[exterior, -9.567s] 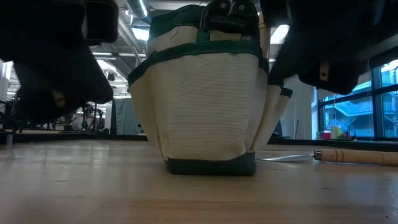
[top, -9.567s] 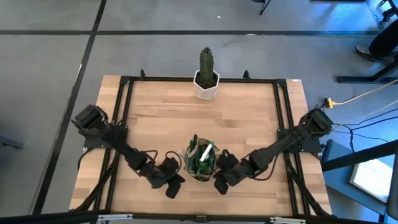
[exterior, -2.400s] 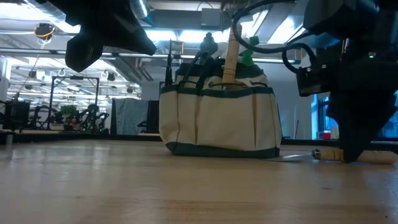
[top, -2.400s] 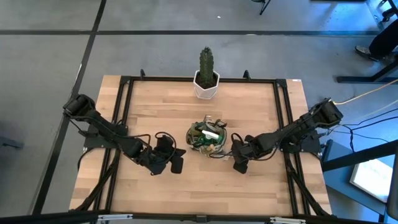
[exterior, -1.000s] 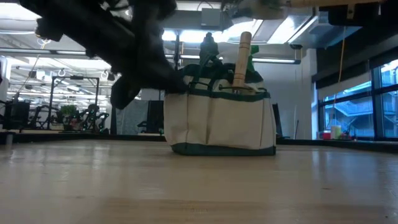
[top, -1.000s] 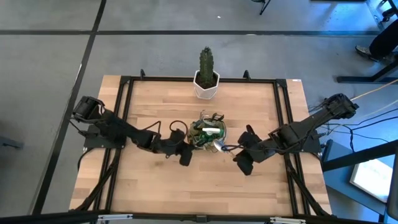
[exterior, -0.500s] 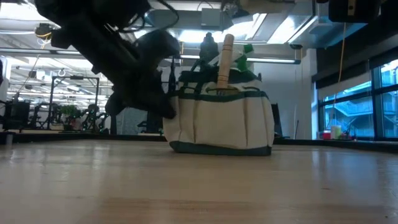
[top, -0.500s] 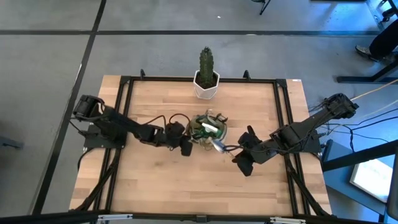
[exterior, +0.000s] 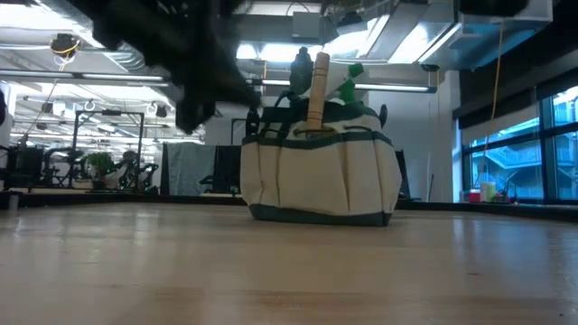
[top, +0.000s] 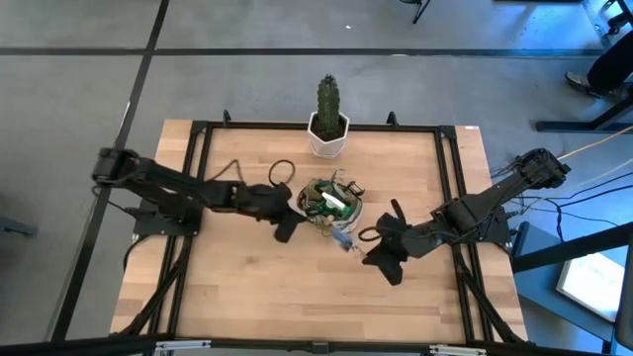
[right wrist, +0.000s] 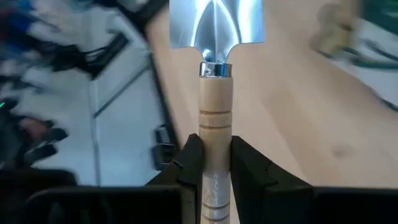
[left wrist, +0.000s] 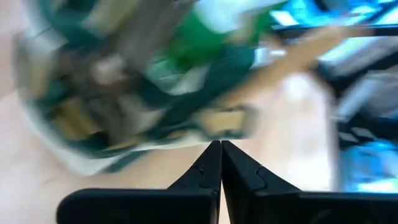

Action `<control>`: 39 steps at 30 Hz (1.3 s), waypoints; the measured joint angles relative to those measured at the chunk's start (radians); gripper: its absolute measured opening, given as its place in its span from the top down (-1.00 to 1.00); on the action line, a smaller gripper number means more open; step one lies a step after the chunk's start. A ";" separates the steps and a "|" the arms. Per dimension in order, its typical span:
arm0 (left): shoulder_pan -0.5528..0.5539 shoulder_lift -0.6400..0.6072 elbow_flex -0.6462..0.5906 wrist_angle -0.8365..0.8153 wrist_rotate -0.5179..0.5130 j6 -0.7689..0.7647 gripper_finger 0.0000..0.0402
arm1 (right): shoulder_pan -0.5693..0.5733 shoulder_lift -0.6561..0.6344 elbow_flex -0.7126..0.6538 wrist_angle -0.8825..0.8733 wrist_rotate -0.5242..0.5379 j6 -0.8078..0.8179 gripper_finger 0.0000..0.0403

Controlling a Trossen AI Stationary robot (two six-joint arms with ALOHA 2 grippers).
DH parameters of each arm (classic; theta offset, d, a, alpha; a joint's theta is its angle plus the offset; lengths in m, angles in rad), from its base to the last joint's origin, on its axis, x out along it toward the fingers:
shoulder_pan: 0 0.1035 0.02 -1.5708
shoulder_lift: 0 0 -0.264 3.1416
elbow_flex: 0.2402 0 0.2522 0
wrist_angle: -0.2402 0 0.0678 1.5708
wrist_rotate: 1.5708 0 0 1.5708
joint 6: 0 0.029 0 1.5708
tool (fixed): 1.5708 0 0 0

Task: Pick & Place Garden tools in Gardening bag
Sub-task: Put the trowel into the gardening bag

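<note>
Gripping a wooden-handled metal trowel (right wrist: 215, 93) by its pale, grooved handle, the right gripper (right wrist: 215, 163) hovers above the bare planks toward the right side of the wooden table (top: 257, 297), its two dark fingers pinched on either side of the handle. In the right wrist view the shiny silver blade points straight ahead, away from the fingers. From above, the same trowel (top: 345, 240) shows with its blade near the lower right edge of the small olive-green and tan fabric gardening bag (top: 331, 203), not inside it.

The bag stands upright at the middle of the table. In the low view it (exterior: 321, 181) rests flat on the boards, with a wooden tool handle (exterior: 317, 88) and a green translucent sprayer (exterior: 348, 88) poking out of its top.

The left gripper (top: 285, 229) sits just beside the bag's left side, and in its own wrist view the fingertips (left wrist: 220, 163) are pressed together with nothing between them.

A green cactus in a white pot (top: 328, 124) stands at the table's far edge, well apart from the bag.
</note>
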 joint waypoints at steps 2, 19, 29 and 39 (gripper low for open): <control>-0.008 -0.066 -0.008 0.006 0.047 0.006 0.99 | -0.002 0.000 0.000 0.061 -0.033 -0.050 0.74; -0.171 -0.311 -0.400 0.869 -0.066 -0.125 0.99 | -0.098 0.001 -0.470 1.457 -0.355 -0.141 0.74; -0.160 -0.026 -0.084 0.984 -0.110 -0.019 0.96 | -0.196 0.000 -0.607 1.912 -0.628 0.102 0.74; -0.136 0.273 0.370 0.818 -0.066 0.075 0.68 | -0.250 0.000 -0.607 1.960 -0.853 0.196 0.74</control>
